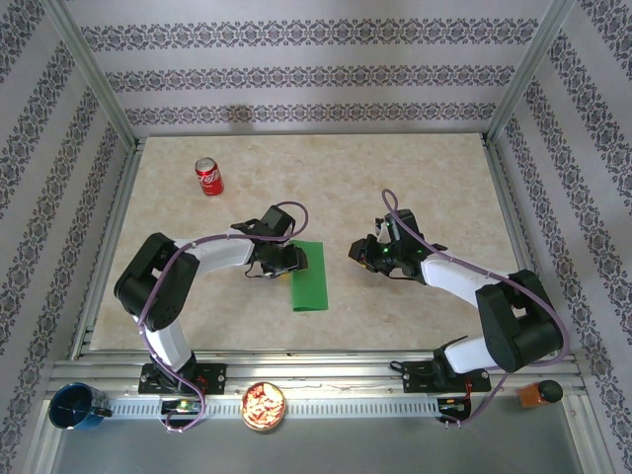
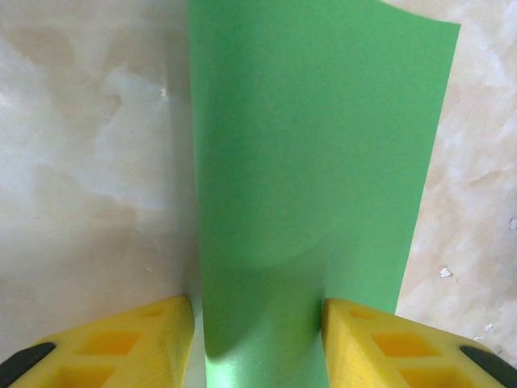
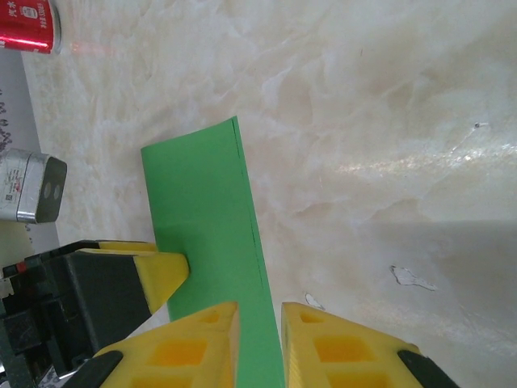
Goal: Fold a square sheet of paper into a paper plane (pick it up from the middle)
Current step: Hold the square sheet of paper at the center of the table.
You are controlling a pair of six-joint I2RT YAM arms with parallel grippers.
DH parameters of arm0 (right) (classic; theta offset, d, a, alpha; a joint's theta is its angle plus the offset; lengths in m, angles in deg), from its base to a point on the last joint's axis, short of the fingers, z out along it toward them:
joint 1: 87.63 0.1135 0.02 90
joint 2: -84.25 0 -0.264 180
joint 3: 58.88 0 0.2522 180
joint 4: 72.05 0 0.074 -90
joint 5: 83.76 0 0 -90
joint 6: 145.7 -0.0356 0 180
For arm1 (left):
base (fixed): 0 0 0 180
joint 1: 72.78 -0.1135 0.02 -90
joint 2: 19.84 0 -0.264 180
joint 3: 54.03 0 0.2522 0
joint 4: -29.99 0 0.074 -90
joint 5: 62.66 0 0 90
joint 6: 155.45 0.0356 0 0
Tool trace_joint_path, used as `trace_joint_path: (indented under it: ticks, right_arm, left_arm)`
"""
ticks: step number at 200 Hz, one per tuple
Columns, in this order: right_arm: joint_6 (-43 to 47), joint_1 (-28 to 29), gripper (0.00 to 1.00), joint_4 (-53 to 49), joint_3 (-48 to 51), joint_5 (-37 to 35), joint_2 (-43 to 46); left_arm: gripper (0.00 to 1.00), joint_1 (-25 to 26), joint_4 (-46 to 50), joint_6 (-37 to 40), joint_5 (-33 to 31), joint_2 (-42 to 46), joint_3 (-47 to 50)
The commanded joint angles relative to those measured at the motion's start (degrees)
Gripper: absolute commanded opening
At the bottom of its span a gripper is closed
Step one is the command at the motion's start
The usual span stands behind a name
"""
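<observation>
Green sheet [image 1: 309, 278] on table [image 1: 415, 188], left tool [image 2: 257, 311] half-open astride its edge, right tool [image 3: 258, 311] barely open, empty

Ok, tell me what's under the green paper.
The green paper rests on the marble table; bare tabletop shows along its edges. Whatever is beneath the sheet itself is covered.

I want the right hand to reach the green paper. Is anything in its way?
Nothing visible is in the way. Just bare table lies between the right hand and the green paper. The left hand is at the paper's other side, and the red can stands far off.
</observation>
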Motion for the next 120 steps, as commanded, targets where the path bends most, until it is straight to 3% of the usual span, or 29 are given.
trace_joint_path:
  ticks: [1, 120]
  right_arm:
    - [-0.2, 0.5, 0.23, 0.7, -0.1, 0.6, -0.7]
    - [-0.2, 1.1, 0.24, 0.8, -0.9, 1.3, -3.1]
  left_arm:
    - [0.47, 0.6, 4.5, 0.6, -4.0, -2.1, -0.6]
    - [0.49, 1.6, 9.8, -0.1, -9.9, -2.9, -3.1]
